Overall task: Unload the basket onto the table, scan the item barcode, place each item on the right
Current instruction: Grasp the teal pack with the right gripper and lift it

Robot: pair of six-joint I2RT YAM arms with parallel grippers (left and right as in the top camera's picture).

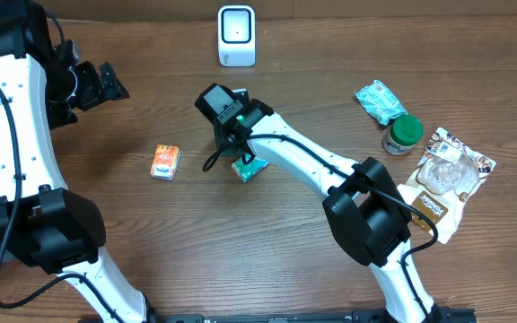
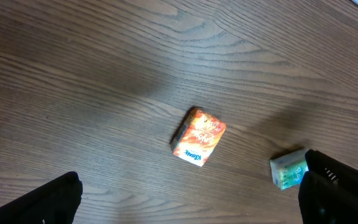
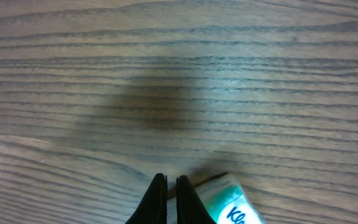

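- Nearest the bases, the right arm's links cover a strip of the table (image 1: 196, 260) from 5 o'clock up to the centre.
- At the centre lies the teal pack (image 1: 249, 169), the item for scanning. From overhead the wrist hides its upper part. In the right wrist view the lower frame edge cuts it off, and we can read only the start of its print.
- The right gripper (image 3: 171, 190) is clenched, fingers pressed together and grasping nothing. The pack sits just beside it at 4 o'clock; we cannot tell whether they touch.
- The orange pack (image 1: 164, 162) lies flat at 9 o'clock from the teal pack, well apart, with open wood around it.
- At 2 to 3 o'clock, near the right edge, we find a green-lidded jar (image 1: 404, 134), a teal pouch (image 1: 381, 100) and a clear bag (image 1: 452, 168) clustered together.
- The left gripper (image 1: 108, 82) hangs at 10 o'clock, released, jaws wide, grasping nothing. Its own view shows only finger ends at the lower corners, one covering an end of the teal pack.
- The scanner (image 1: 236, 36) stands upright at 12 o'clock by the far edge, with open wood before it.
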